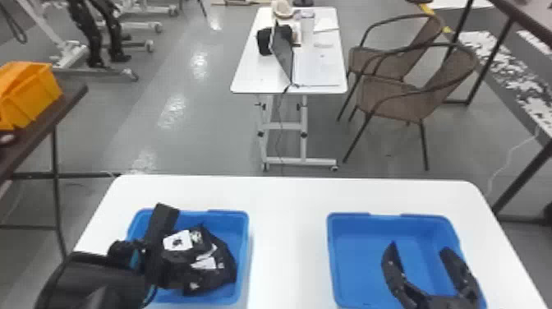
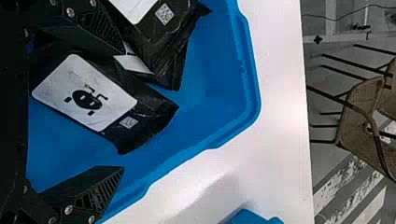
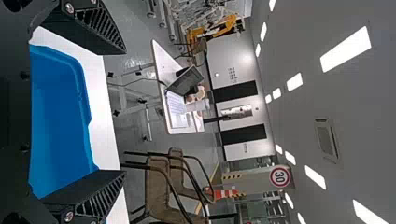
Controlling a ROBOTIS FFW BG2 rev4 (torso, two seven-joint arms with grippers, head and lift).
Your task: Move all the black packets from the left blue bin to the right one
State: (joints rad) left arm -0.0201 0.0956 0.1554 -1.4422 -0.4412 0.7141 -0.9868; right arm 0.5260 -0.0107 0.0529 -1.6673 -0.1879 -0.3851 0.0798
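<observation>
Okay, your left gripper (image 1: 158, 246) is spread wide over the left blue bin (image 1: 241, 246), black packets (image 1: 221, 263) lie inside it, and your right gripper (image 1: 419, 247), also wide, hangs well right of that bin.

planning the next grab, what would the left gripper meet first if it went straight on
The left gripper would probably meet the black, white-labelled plastic packet seen between its fingers first; depth is unclear.

Black arms (image 1: 96, 283), ribbed flat fingers (image 2: 103, 190), silvery screws (image 2: 68, 210)
</observation>
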